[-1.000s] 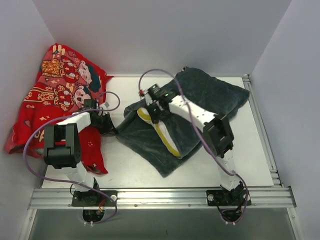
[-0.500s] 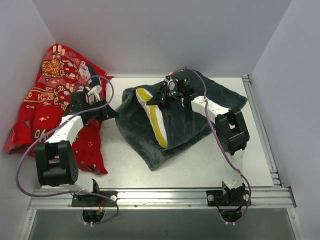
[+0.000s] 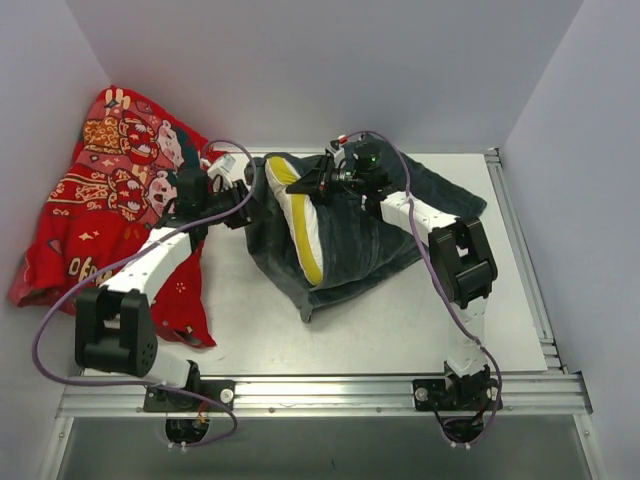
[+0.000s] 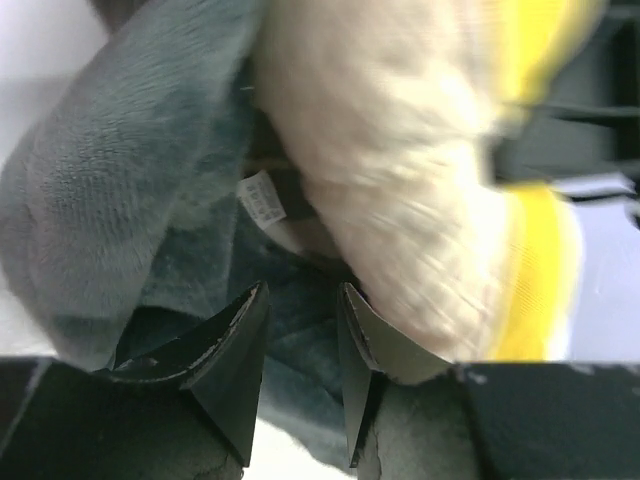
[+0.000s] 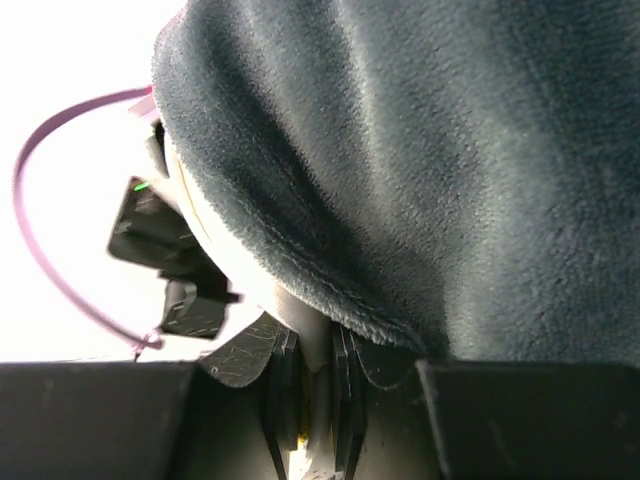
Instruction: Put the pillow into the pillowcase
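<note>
The white table [image 3: 240, 330] stands walled in white on three sides. The pillow [image 3: 303, 215] lies at upper centre of the overhead view, half inside the pillowcase [image 3: 365, 240], with its white face and yellow band bare along the sack's left side. Its long axis runs from upper centre down toward mid-frame, leaning slightly right at the bottom. Your right claw [image 3: 318, 182] sits at the pillow's upper end, clenched on a thin pale fold that looks like the pillow's edge. Your left claw [image 3: 246, 196] is just left of that same end, released. Its fingers [image 4: 240, 345] are parted, with grey plush behind the gap and nothing pinched. The loose hem lies just right of the left claw, the nearer one, so I judge you should take it there and draw it rightward over the band. The red cloth [image 3: 110, 200] lies at far left, apart from the pillow.
</note>
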You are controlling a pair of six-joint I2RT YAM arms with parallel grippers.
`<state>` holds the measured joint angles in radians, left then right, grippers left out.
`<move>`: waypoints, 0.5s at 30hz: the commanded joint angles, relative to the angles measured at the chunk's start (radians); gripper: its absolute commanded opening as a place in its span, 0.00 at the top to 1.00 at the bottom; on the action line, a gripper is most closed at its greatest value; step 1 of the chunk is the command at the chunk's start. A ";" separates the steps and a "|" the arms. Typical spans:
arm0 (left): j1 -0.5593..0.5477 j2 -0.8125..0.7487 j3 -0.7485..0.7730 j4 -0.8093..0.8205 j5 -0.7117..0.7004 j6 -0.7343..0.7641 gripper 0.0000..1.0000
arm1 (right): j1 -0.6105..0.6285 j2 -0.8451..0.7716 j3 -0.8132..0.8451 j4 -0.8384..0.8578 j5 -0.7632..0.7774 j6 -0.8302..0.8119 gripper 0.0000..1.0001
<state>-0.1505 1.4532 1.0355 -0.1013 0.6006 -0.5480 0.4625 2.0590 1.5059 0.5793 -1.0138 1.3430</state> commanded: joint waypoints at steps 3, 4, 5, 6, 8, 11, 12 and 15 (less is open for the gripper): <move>-0.069 0.154 -0.014 0.234 -0.125 -0.127 0.56 | 0.011 -0.048 -0.001 0.137 -0.058 0.087 1.00; -0.098 0.174 -0.023 0.300 -0.113 -0.150 0.54 | 0.013 -0.046 -0.006 0.143 -0.054 0.096 1.00; -0.113 0.217 -0.020 0.345 -0.107 -0.177 0.53 | 0.015 -0.043 -0.015 0.152 -0.054 0.107 1.00; -0.130 0.239 -0.008 0.368 -0.114 -0.179 0.53 | 0.016 -0.043 -0.018 0.163 -0.052 0.116 1.00; -0.156 0.298 -0.012 0.482 -0.108 -0.208 0.52 | 0.019 -0.040 -0.027 0.166 -0.052 0.123 1.00; -0.167 0.357 -0.031 0.483 -0.160 -0.227 0.52 | 0.018 -0.036 -0.030 0.195 -0.049 0.154 1.00; -0.166 0.369 -0.032 0.465 -0.177 -0.228 0.51 | 0.018 -0.036 -0.030 0.212 -0.049 0.163 1.00; -0.166 0.397 -0.028 0.358 -0.315 -0.188 0.44 | 0.015 -0.040 -0.035 0.255 -0.046 0.206 1.00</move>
<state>-0.3191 1.8286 1.0054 0.2546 0.4110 -0.7387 0.4656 2.0590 1.4536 0.6643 -1.0088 1.4506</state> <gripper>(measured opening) 0.551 0.131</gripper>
